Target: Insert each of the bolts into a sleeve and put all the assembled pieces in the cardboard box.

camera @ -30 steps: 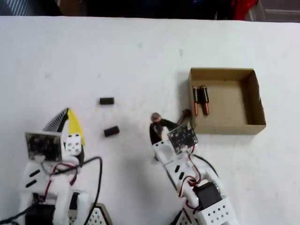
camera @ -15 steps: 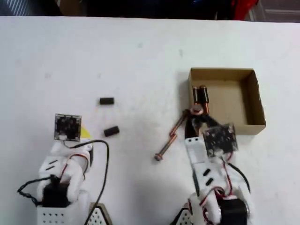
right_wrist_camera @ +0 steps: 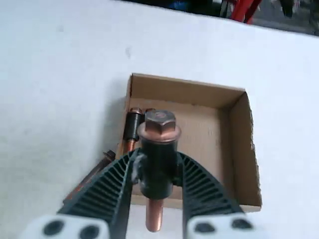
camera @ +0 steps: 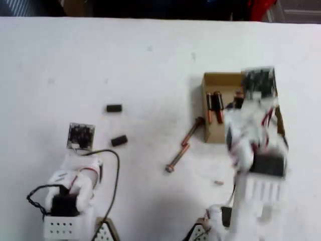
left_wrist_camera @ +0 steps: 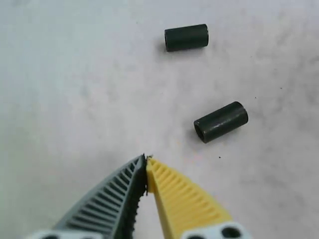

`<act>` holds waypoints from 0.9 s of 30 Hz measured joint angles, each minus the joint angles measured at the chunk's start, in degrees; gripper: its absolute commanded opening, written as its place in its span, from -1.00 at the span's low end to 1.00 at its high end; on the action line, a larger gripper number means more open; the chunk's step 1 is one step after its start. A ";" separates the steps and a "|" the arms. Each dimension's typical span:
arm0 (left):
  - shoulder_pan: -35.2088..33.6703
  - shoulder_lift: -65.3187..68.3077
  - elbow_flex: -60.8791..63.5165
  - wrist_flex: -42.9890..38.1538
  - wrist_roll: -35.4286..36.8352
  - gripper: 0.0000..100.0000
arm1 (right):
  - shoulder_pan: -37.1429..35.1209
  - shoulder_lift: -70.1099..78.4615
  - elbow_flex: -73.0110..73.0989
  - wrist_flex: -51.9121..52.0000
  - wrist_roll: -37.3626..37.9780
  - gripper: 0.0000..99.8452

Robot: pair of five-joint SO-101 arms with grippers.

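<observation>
Right wrist view, my right tool (right_wrist_camera: 157, 162) clamped on a sleeved bolt (right_wrist_camera: 158, 130), lifted now over the cardboard box (right_wrist_camera: 185, 83), away from the loose bolts (camera: 191, 133) on the bench (camera: 150, 60), my left tool (left_wrist_camera: 146, 160) tips together, near two black sleeves (left_wrist_camera: 221, 121).

black sleeves (left_wrist_camera: 221, 122), copper bolts (camera: 176, 158), brown cardboard box (right_wrist_camera: 189, 89), white table (camera: 150, 60).
</observation>
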 measured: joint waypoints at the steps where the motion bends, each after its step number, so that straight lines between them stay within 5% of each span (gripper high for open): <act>1: 0.00 0.00 0.00 1.05 0.00 -0.96 | 0.97 5.10 -2.37 0.00 0.00 -0.97; 12: 0.00 0.00 0.00 7.82 0.00 -0.95 | 4.31 52.48 -29.63 0.00 0.00 -0.97; 27: 0.00 0.00 0.00 8.44 0.00 -0.95 | 4.31 83.78 -51.52 0.35 0.00 -0.96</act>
